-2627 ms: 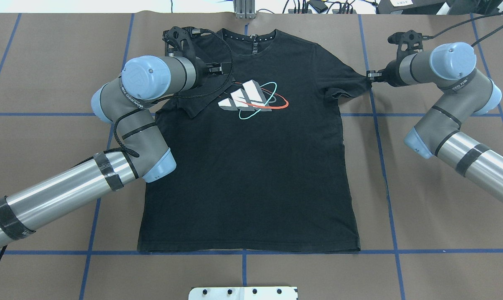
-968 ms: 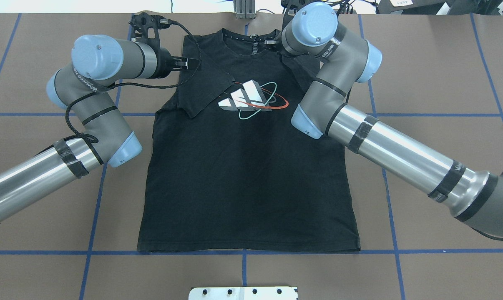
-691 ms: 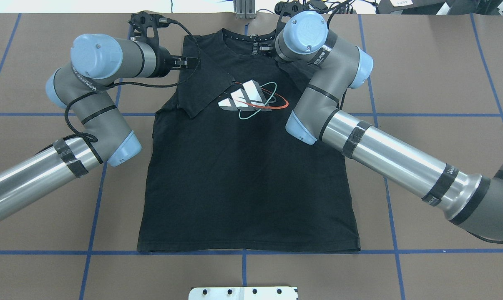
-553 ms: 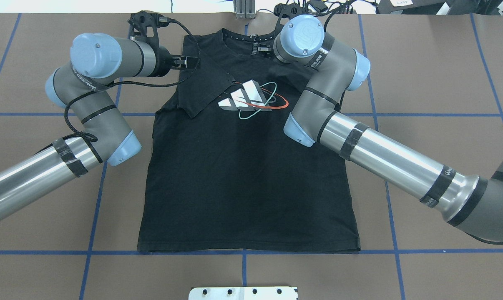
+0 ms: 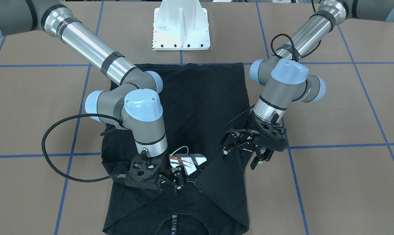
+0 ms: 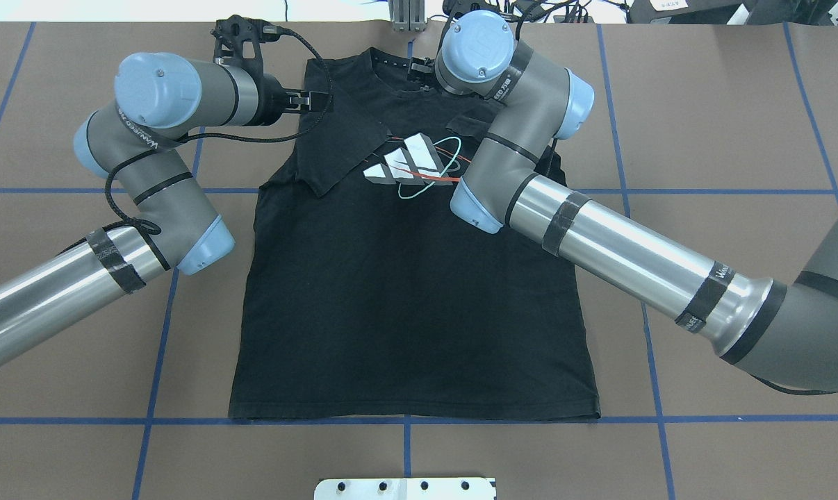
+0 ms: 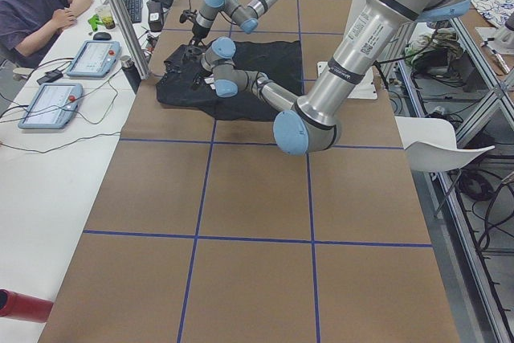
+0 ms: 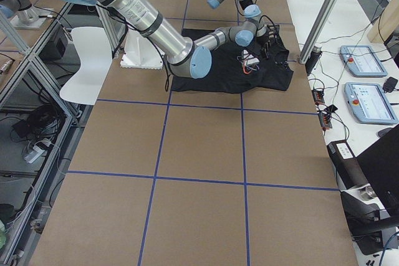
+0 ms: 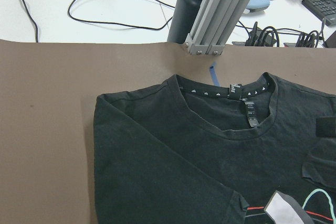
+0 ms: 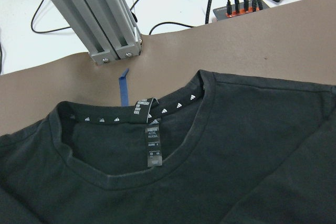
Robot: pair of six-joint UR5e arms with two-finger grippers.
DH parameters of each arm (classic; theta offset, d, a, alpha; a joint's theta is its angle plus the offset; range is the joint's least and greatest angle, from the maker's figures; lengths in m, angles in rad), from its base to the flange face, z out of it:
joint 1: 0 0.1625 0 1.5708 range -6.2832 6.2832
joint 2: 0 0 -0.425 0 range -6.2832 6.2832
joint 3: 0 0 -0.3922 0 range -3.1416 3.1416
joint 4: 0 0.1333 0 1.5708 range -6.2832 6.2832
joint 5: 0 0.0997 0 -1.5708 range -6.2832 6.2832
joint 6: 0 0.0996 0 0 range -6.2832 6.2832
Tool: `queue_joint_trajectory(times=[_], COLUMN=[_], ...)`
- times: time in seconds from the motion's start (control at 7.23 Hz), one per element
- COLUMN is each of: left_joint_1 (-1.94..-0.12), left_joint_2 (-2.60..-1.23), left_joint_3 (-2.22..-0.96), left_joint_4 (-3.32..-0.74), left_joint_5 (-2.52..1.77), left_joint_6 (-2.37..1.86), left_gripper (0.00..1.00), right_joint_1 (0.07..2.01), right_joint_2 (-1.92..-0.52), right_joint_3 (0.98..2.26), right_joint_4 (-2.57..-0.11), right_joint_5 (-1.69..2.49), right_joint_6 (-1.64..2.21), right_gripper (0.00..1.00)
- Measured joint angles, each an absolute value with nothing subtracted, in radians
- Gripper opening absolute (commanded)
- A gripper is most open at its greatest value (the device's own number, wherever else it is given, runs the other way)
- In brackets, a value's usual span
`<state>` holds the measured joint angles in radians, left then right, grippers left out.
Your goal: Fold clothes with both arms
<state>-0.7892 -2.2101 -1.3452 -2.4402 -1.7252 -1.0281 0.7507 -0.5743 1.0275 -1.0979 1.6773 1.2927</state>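
- Overhead exterior view: black shirt [image 6: 405,312] lies flat and logo-up on the brown table [image 6: 738,104], collar away from the robot. The sleeve on the robot's left is folded diagonally onto the chest.
- Dark bottle [image 9: 185,9] stands beyond the collar; its contents cannot be told.
- Logo [image 6: 408,163]: 3 white-grey bars ringed by red and cyan ellipses. The neck label [image 10: 153,148] print is too small to read.
- Left gripper [image 6: 313,101], jaws apart, sits at the shoulder, barely shifted from 0.6 s ago.
- Right gripper [image 5: 177,180], jaws opening and empty, has moved further across; its arm now covers the ellipses' right end.
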Motion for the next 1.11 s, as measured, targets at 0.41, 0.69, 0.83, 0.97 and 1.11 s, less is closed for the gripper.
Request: queue_joint_trajectory(times=[0.41, 0.69, 0.83, 0.97, 1.11], left_joint_1=[-0.779, -0.724, -0.673, -0.603, -0.524], left_joint_2=[-2.072, -1.994, -1.934, -1.865, -1.809], left_joint_3=[-1.582, -1.707, -1.77, -1.834, -1.88], left_joint_4=[-2.324, -2.286, -2.283, -2.282, -2.283], left_joint_5=[-1.724, -1.736, -1.732, -1.704, -1.653], left_joint_6=[-1.033, -1.083, -1.133, -1.187, -1.245], left_gripper=[1.0, 1.0, 1.0, 1.0, 1.0], right_joint_1=[0.754, 0.72, 0.676, 0.608, 0.527], right_joint_2=[-0.874, -1.12, -1.236, -1.343, -1.425], right_joint_3=[1.494, 1.808, 1.941, 2.05, 2.128], right_joint_4=[-1.283, -1.357, -1.376, -1.382, -1.383], right_joint_5=[1.735, 1.725, 1.697, 1.641, 1.572], right_joint_6=[1.264, 1.262, 1.267, 1.296, 1.35], right_gripper=[1.0, 1.0, 1.0, 1.0, 1.0])
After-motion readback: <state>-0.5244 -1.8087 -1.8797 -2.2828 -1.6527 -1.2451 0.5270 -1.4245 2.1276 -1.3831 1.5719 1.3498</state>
